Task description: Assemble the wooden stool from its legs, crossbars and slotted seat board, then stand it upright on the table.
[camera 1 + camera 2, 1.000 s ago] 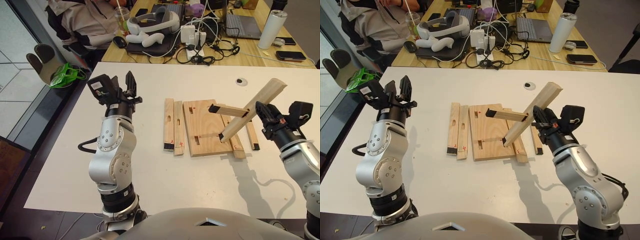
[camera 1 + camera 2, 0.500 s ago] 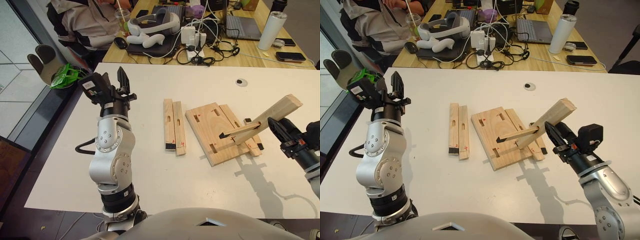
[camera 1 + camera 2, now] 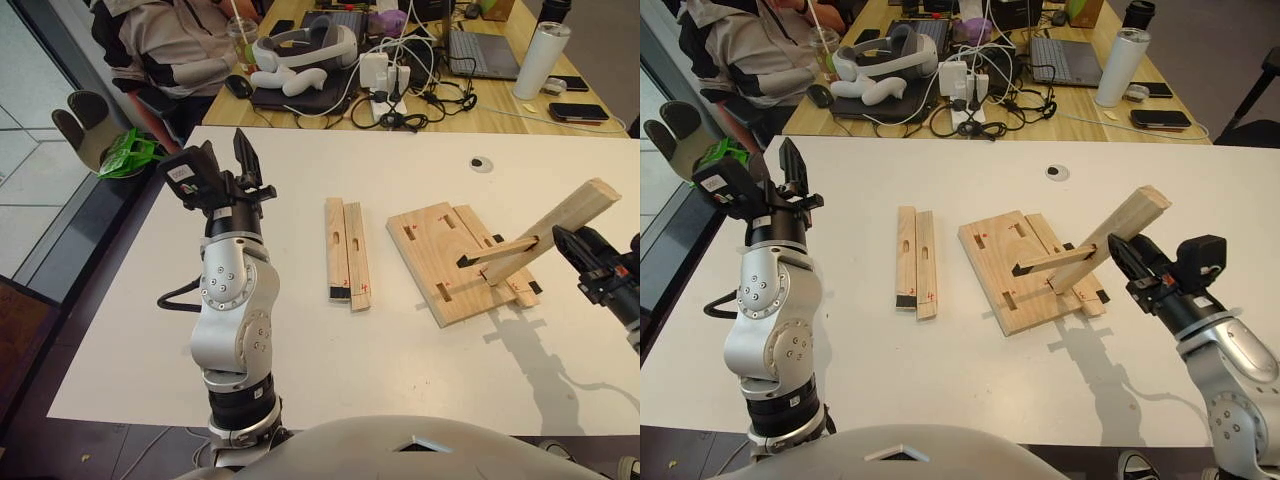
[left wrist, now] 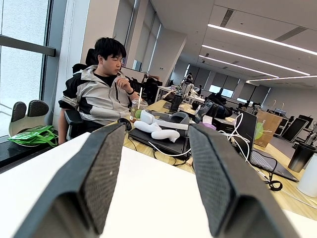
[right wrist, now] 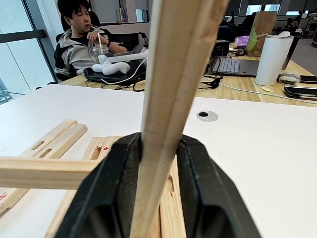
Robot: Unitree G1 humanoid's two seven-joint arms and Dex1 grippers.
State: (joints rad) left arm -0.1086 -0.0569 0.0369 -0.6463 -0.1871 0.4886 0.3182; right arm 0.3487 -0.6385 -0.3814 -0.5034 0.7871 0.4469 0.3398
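My right gripper is shut on a long wooden leg, held tilted above the table at the right. A crossbar with a black tip sticks out of that leg over the slotted seat board, which lies flat and skewed. In the right wrist view the leg runs between both fingers, with the crossbar off to one side. Two more slotted legs lie side by side mid-table. Further pieces lie under the held leg. My left gripper is open, raised at the left, pads bare.
A cable grommet sits in the table near its far edge. Behind is a wooden desk with a headset, cables, a laptop, a white tumbler and a phone. A green bag lies off the table's left edge.
My right gripper has pulled the leg and crossbar to the right; the seat board slid right and turned. My left gripper shifted slightly left, still open.
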